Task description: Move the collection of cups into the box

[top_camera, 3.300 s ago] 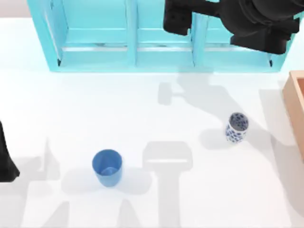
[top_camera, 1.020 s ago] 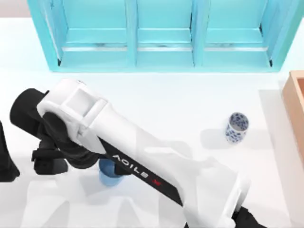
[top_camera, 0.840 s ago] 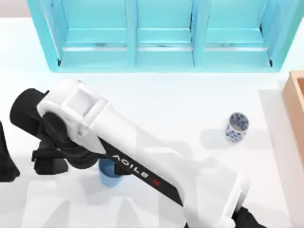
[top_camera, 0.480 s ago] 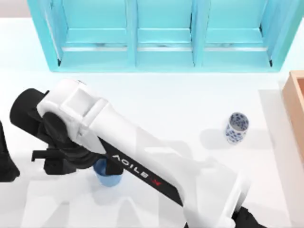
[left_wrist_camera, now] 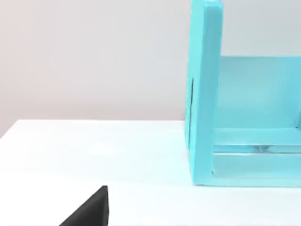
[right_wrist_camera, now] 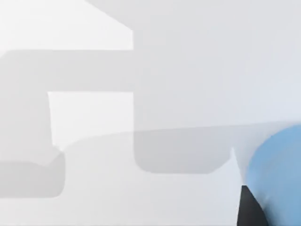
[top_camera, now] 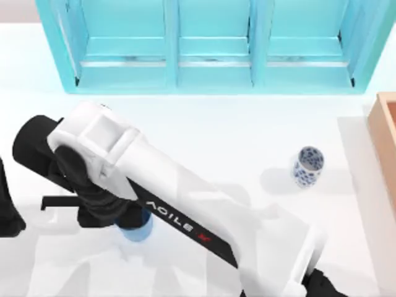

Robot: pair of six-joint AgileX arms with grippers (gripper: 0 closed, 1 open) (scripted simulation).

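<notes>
Blue cup [top_camera: 135,231] low on worktop [top_camera: 247,136] at left, mostly hidden under right claw [top_camera: 114,216]; grip state unreadable. Patterned cup [top_camera: 308,166] well apart rightward, near box [top_camera: 385,133]. Left claw [top_camera: 7,213] parked at left edge.

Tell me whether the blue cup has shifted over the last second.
Yes. In the top view the blue cup has slid slightly left, away from the patterned cup, with the right gripper over it.

The right arm [top_camera: 185,210] hides most of the blue cup [top_camera: 133,233]; the box [top_camera: 385,142] is cut off at the right edge.
</notes>
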